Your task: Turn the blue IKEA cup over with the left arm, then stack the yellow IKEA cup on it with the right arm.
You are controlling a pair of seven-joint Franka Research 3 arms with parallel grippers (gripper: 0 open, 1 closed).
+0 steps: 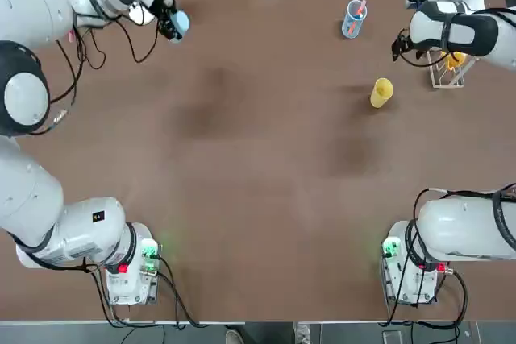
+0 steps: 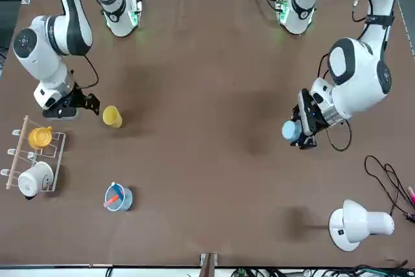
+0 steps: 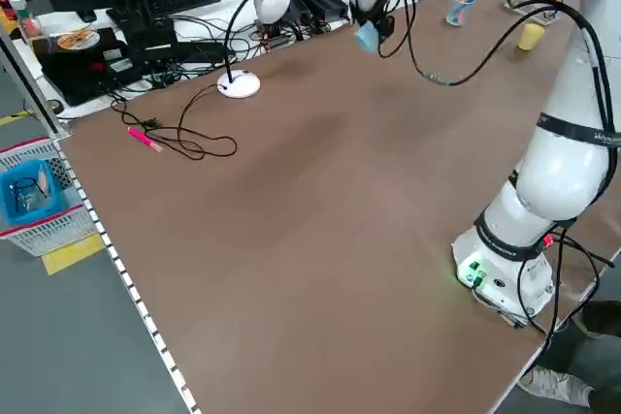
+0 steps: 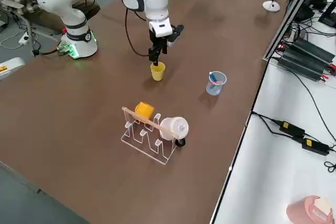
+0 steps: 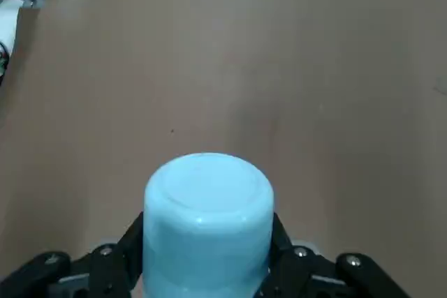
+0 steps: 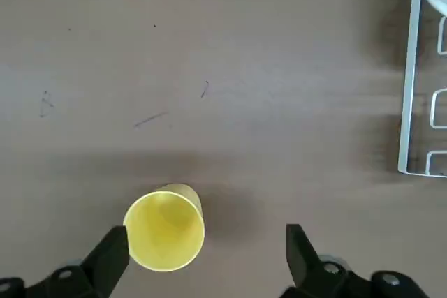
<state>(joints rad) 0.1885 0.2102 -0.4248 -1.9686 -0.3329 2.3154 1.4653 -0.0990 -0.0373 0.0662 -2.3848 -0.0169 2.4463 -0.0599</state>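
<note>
your blue cup (image 5: 208,225) is up in the left gripper (image 2: 307,135), its fingers clenched around the sides and the closed base facing the wrist camera; it hangs above the brown surface (image 1: 242,167), over its far left part. the yellow cup (image 1: 381,93) stands mouth up on the surface, well apart from the blue one. near it, over the far right part, your right gripper (image 6: 208,259) hovers with its fingers spread, holding nothing. beyond the yellow cup you have the clear blue tumbler (image 1: 354,18) with sticks (image 4: 213,78) in it. near the right arm sits the wire rack (image 4: 149,135), carrying a yellow-orange mug (image 4: 144,110) and a white mug (image 4: 174,127). a white lamp (image 2: 358,224) stands at the far left.
</note>
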